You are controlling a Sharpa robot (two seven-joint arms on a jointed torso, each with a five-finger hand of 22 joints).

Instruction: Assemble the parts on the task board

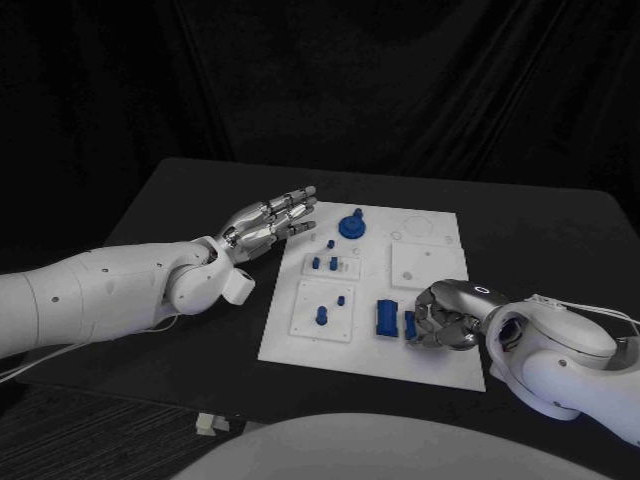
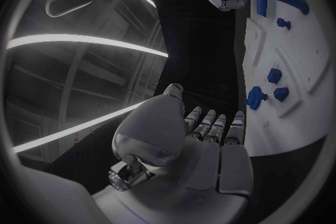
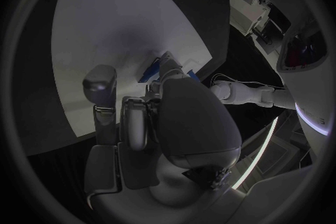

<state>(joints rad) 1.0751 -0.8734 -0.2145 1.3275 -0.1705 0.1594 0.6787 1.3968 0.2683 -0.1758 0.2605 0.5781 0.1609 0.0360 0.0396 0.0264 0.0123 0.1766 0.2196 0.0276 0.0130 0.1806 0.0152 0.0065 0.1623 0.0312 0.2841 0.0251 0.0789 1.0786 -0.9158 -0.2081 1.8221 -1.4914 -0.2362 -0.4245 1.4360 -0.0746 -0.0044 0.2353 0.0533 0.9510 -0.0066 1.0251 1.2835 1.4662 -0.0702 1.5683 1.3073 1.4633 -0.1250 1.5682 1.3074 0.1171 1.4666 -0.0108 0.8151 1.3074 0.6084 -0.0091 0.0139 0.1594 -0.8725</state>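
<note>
On the table: the white rectangular task board [image 1: 438, 370] lies in the middle of my black table [image 1: 551, 240], with small blue plastic parts on it.
My left hand: my silver left hand [image 1: 270, 222] hangs just off the board's left edge near its far corner, fingers stretched out and apart, holding nothing.
My right hand: my silver right hand [image 1: 444, 314] rests over the board's near right part, fingers curled down onto a long blue bar-shaped part [image 1: 411, 325]; the right wrist view shows a blue piece [image 3: 150, 71] at my fingertips, but I cannot tell whether I truly grip it.
Beside it: a wider blue block [image 1: 387, 318] lies just left of that bar, toward the board's near edge.
Far edge: a round blue knob-like part [image 1: 353, 224] stands near the board's far edge.
Middle: two small blue pegs [image 1: 325, 263] stand on a raised white tile left of centre.
Near left: two more small blue pieces [image 1: 329, 311] sit on the near left tile.
</note>
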